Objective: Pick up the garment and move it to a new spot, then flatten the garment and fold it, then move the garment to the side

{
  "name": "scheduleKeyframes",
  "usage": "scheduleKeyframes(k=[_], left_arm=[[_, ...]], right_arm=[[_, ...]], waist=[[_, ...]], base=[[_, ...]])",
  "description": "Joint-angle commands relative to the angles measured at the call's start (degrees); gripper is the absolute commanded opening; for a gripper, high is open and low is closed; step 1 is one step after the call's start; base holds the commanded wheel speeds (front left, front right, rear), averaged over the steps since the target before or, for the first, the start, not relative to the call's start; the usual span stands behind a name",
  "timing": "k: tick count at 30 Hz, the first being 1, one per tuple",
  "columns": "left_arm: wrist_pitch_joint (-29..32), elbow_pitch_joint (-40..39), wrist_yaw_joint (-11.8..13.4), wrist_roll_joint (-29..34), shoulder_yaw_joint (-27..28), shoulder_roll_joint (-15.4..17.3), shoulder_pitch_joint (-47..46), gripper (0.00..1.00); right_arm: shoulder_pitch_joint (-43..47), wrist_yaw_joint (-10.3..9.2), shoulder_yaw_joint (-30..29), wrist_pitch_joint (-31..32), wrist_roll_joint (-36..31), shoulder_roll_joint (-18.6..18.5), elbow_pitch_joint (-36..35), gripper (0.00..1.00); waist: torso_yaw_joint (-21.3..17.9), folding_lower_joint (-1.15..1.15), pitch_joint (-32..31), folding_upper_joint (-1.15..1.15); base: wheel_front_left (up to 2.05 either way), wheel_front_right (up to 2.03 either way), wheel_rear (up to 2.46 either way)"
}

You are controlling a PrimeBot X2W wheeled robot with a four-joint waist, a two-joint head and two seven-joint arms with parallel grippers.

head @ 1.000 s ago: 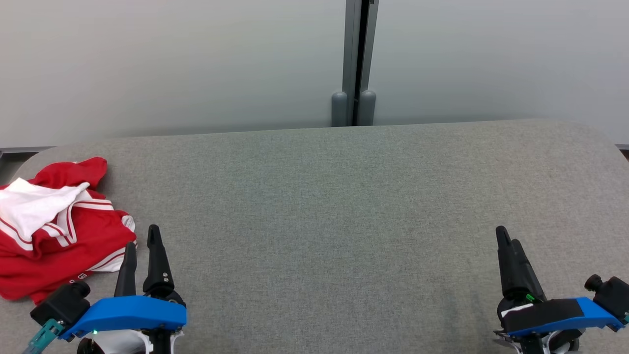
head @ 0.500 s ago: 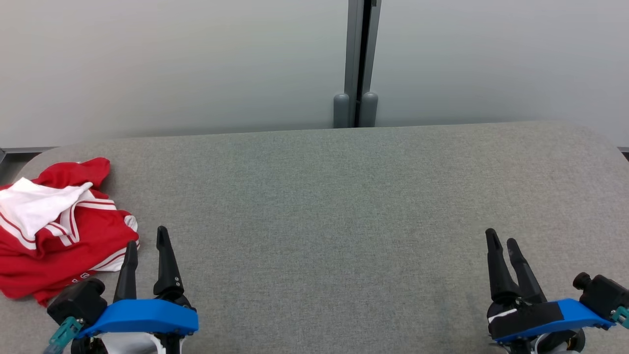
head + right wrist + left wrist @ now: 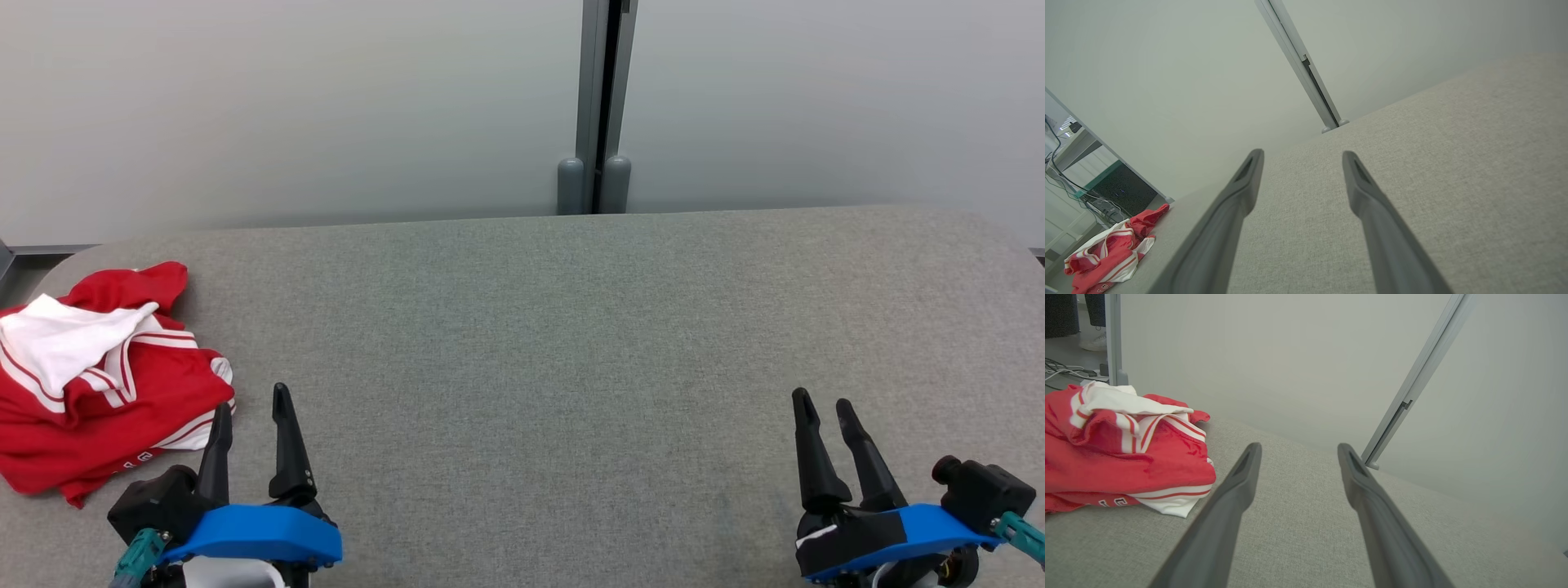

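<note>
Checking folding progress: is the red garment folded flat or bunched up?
Bunched up: the garment lies in a rumpled heap on the table, white cloth twisted on top.

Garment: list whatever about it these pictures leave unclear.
- Head view: the garment runs off the picture's left edge, so its full extent is unknown.
- Left wrist view: its lettering is partly tucked under a fold and cannot be read.
- Right wrist view: it sits small and far off in the lower left corner, with little fine detail.
- All views: it lies crumpled on the table, so its own folds hide its type and underside.
</note>
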Motion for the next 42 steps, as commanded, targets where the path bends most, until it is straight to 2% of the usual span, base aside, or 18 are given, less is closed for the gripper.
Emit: scheduleKeyframes(k=[1, 42], left_arm=[[-0.5, -0.2, 0.3, 1.2, -0.1, 0.3, -0.1, 1.00], [-5.2, 2.1, 2.2, 19.7, -1.2, 0.4, 0.6, 1.00]], right_arm=[[0.5, 0.11, 0.1, -0.4, -1.4, -0.4, -0.2, 1.00], [1.0, 0.16, 0.9, -5.2, -19.9, -0.5, 1.7, 1.00]], waist=[[0.0, 0.00, 0.0, 0.00], [1.3, 0.00, 0.2, 0.00]], base=[[0.00, 0.00, 0.00], [0.00, 0.00, 0.00]])
